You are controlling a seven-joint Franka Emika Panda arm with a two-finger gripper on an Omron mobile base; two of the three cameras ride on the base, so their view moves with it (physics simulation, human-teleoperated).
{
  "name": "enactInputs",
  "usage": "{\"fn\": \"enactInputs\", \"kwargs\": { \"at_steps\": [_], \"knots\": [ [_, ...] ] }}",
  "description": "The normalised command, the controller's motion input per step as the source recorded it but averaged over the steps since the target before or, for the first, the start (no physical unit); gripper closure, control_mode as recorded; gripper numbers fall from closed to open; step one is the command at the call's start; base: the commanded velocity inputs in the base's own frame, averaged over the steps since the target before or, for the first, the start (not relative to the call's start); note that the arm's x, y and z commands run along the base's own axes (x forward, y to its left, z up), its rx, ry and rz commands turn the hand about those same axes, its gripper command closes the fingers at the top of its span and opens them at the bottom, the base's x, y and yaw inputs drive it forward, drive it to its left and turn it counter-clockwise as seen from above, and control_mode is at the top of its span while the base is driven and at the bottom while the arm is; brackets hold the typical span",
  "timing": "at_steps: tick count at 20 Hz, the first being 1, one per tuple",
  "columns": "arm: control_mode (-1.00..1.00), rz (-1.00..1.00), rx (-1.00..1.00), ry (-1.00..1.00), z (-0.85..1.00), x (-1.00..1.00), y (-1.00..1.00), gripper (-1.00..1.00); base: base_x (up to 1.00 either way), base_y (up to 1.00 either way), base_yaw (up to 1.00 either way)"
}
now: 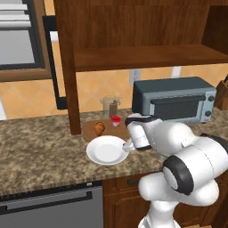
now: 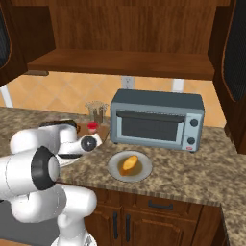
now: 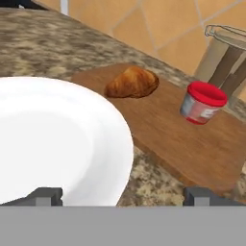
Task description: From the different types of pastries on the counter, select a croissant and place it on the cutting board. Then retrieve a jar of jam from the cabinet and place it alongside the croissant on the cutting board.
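1. Step in hand, as I judge it: both placements looked done; this read as the let-go / clear-off stage at the end of the task.
2. The small oblong orange-brown croissant (image 3: 132, 82) lay on the flat reddish-brown wooden cutting board (image 3: 192, 144), toward its left end in the hand cam.
3. The tiny pale jar of jam w/ red lid (image 3: 202, 103) stood upright on the same board, just right of the croissant, near it but apart, not touching.
4. The hand (image 3: 124, 197) was spread wide & held nothing; its two dark fingertips (image 3: 44, 196) showed low in the hand cam, nearer than the board, one over the round white plate (image 3: 53, 139), the other over the speckled brown-and-tan granite surface (image 3: 158, 185).
5. From the left base cam the hand (image 1: 129, 144) sat at the plate's right edge, w/ the board just beyond.
6. A taller clear glass container w/ dark contents (image 3: 226, 60) stood on the far side of the board, close behind the jar.
7. The rounder yellow-orange pastry (image 2: 129, 164) sat on a grey dish (image 2: 115, 172) on the surface in front of the grey toaster oven (image 2: 156, 120), well apart from the board.
8. The dark brown wooden cabinet w/ a horizontal shelf (image 1: 147, 55) hung above.
9. Next move, my guess: nothing left to grasp. Pull the arm back & up w/o clipping the plate rim or nudging the jar; a bump could tip the jar, being small & light.
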Motion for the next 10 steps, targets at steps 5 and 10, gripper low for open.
{"fn": "enactInputs", "kwargs": {
  "at_steps": [5,10],
  "knots": [
    [-1.0,-0.06,0.01,0.23,0.84,-0.37,-0.51,-1.0,0.0,0.0,0.0],
    [-1.0,-0.01,0.01,0.18,0.91,-0.24,-0.47,-1.0,0.0,0.0,0.0]
  ]
}}
